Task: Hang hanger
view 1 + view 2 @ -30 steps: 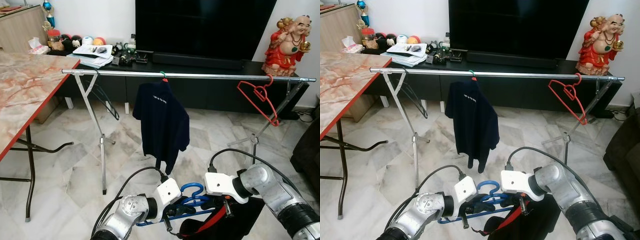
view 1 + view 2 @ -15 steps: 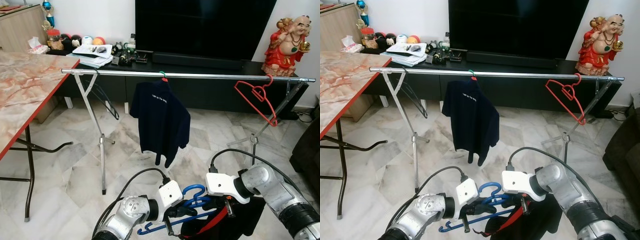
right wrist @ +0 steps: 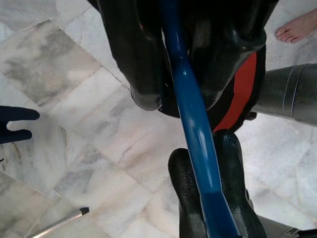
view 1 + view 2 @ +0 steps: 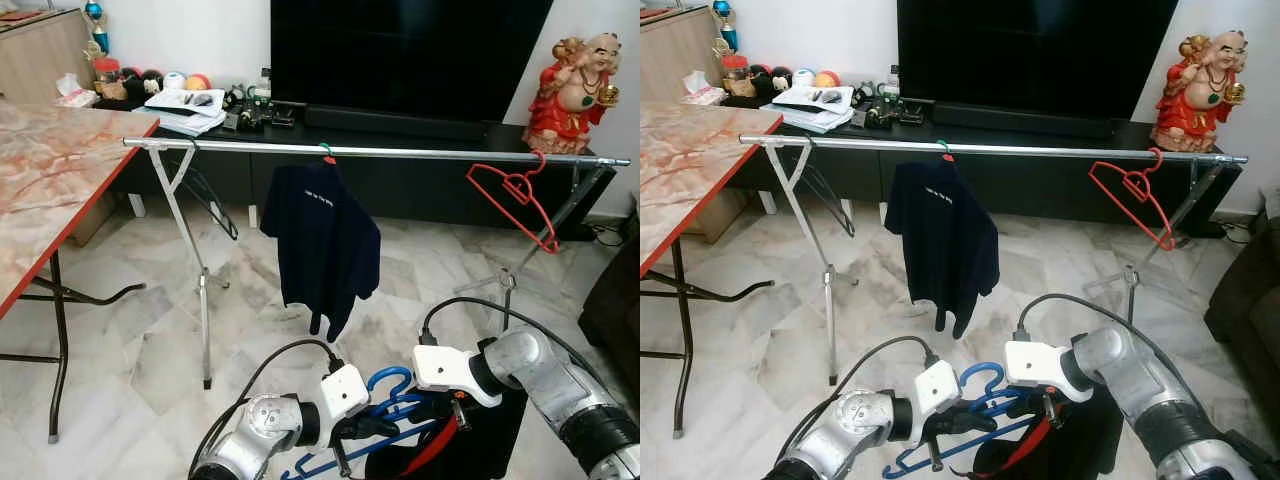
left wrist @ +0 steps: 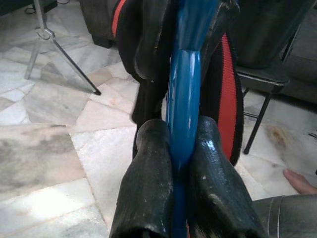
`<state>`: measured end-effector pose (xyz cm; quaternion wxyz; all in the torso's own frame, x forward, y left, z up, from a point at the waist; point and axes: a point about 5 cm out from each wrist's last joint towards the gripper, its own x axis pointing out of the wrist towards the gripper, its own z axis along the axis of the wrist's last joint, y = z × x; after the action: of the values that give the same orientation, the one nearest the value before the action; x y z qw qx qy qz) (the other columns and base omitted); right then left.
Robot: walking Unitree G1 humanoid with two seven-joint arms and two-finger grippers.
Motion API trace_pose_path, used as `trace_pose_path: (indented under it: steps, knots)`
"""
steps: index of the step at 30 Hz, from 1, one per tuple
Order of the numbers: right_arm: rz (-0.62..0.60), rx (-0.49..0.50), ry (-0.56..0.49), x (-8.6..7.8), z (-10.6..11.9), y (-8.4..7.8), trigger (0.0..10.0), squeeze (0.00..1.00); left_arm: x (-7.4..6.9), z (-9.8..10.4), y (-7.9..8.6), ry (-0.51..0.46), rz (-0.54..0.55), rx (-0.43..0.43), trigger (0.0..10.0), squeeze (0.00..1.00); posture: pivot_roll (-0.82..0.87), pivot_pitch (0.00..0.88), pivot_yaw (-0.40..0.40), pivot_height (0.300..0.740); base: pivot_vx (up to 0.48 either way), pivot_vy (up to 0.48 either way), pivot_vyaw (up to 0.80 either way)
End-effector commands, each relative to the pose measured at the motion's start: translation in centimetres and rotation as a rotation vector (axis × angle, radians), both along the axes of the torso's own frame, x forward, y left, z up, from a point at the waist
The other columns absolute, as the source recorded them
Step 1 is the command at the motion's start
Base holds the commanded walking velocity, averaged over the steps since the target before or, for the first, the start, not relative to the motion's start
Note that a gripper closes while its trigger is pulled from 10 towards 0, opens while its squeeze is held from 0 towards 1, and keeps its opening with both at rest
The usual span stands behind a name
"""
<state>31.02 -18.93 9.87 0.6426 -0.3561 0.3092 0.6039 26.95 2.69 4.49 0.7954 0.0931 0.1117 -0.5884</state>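
The blue hanger (image 4: 385,415) sits low in the near middle of the scene, held between the 2 arms, with its hook curving up between the wrists and a black-and-red garment (image 4: 450,450) draped from it. The left tool (image 5: 179,163) is clamped on the hanger's blue bar, its 2 black fingers (image 5: 148,183) pressed against either side of the plastic. The right tool (image 3: 210,193) is also at the same hanger, its fingers open around the bar; in the right wrist view the left tool's fingers meet the bar just beyond it.

Farther off, a long metal rail (image 4: 400,152) runs left to right across the room on folding legs. A dark navy shirt (image 4: 322,245) hangs from it near the middle on a hanger with a green hook. A red hanger (image 4: 515,195) hangs tilted near the rail's right end, and a thin dark hanger (image 4: 205,195) hangs near the left end.

A table (image 4: 50,180) with a marbled top and red edge stands at the left. Beyond the rail a low black cabinet (image 4: 420,130) carries a large dark TV (image 4: 405,55), papers and small objects to the left, and a red laughing figure (image 4: 580,80) at the far right. The floor (image 4: 130,340) is pale marble tile, and a person's bare foot (image 3: 297,27) rests on it.
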Motion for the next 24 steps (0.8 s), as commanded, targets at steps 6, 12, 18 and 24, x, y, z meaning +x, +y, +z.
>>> trace_pose_path:
  steps: [6, 12, 18, 24]
  knots:
    - [0.059, 0.092, -0.075, 0.7, 2.3, 1.7, 10.0, 1.0, -0.3, 0.3, -1.1, -0.002, -0.019, -0.029, 0.0, 0.0, -0.1, 0.0, -0.093, 0.74, 0.0, 0.0, 0.0]
    - [0.061, 0.064, -0.102, 0.6, 2.4, 1.4, 10.0, 0.9, -0.2, 0.2, -1.0, -0.005, -0.015, -0.024, 0.0, 0.0, -0.1, 0.0, -0.093, 0.74, 0.0, 0.0, 0.0]
    - [0.029, 0.087, -0.173, 0.8, 3.1, 1.4, 10.0, 0.0, -0.2, 0.2, -1.1, -0.006, -0.012, -0.025, 0.0, 0.0, -0.1, 0.0, -0.093, 0.74, 0.0, 0.0, 0.0]
    - [-0.054, 0.161, -0.246, 0.4, 4.7, 0.5, 10.0, 0.0, -0.2, 0.2, -1.0, -0.004, -0.009, -0.023, 0.0, 0.0, -0.11, 0.0, -0.089, 0.74, 0.0, 0.0, 0.0]
